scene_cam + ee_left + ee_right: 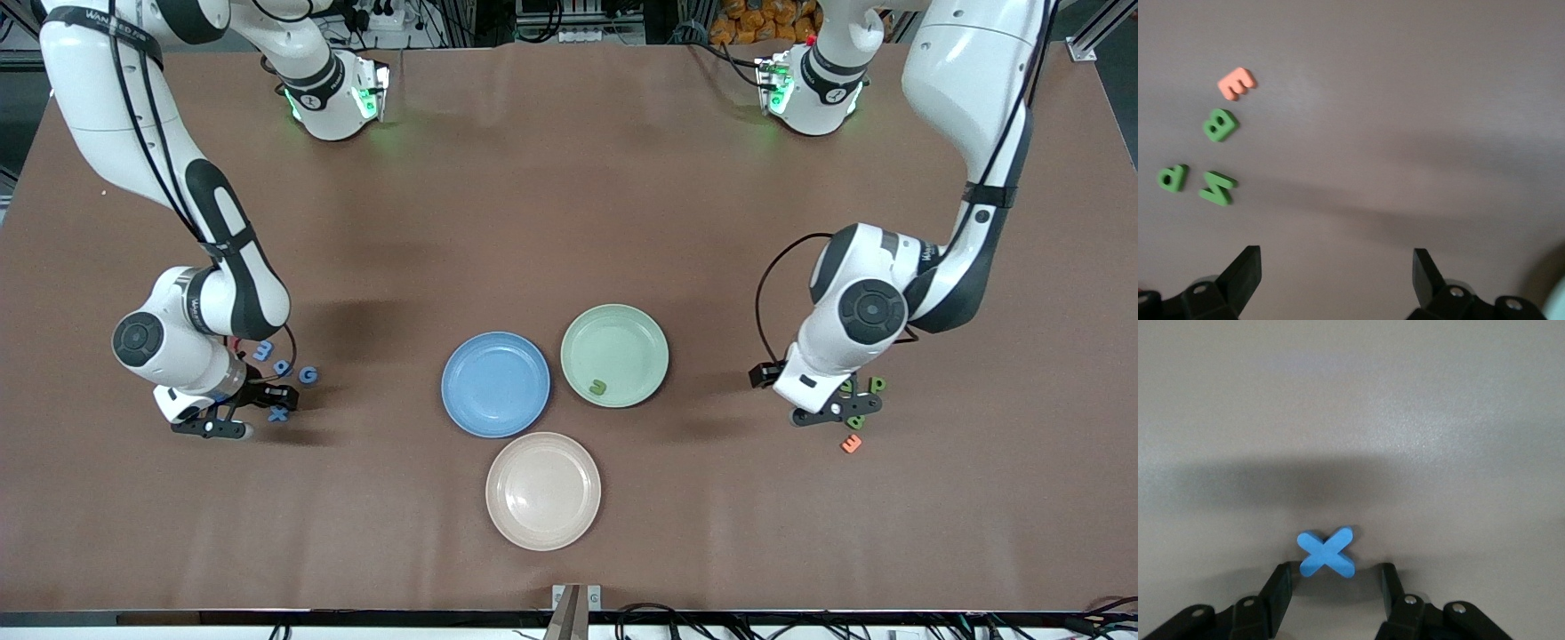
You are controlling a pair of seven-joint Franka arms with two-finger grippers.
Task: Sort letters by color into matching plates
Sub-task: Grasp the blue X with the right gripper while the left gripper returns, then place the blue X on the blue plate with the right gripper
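The blue plate point(495, 384) is empty. The pale green plate point(614, 355) beside it holds one green letter point(597, 387). My right gripper point(247, 412) is open and low over the table, with the blue X point(278, 414) just off its fingertips. In the right wrist view the X point(1327, 552) lies at the mouth of the open gripper point(1333, 583), untouched. Three more blue letters point(282, 367) lie farther from the camera. My left gripper point(836, 412) is open and empty point(1336, 267) over the table beside the green B point(1221, 125), N point(1218, 187) and P point(1172, 178).
A beige plate point(542, 491) sits nearer the camera than the two coloured plates. An orange E point(851, 444) lies just nearer the camera than the green letters, and shows in the left wrist view point(1237, 83) next to the B.
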